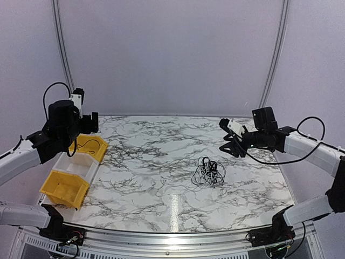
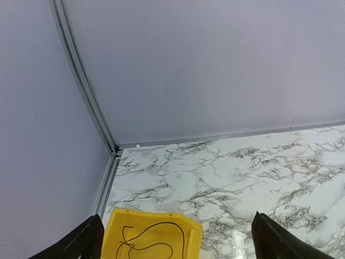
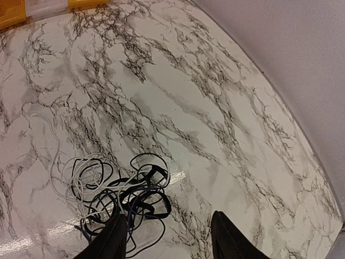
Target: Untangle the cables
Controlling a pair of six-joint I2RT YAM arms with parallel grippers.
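The cables (image 1: 209,171) lie in a knotted clump of black and pale strands on the marble table, right of centre. In the right wrist view the cables (image 3: 116,189) sit low and left, partly behind my left fingertip. My right gripper (image 1: 230,144) (image 3: 167,216) hovers above and just right of the clump, open, with nothing between its fingers. One black cable (image 2: 156,243) (image 1: 90,143) lies looped inside the far yellow bin (image 2: 207,234). My left gripper (image 1: 91,125) (image 2: 177,216) hangs open over that bin, holding nothing.
Along the left edge stand the far yellow bin (image 1: 101,152), a white bin (image 1: 81,166) and a near yellow bin (image 1: 63,189). Pale walls with a metal rail (image 2: 108,143) close off the back and sides of the table.
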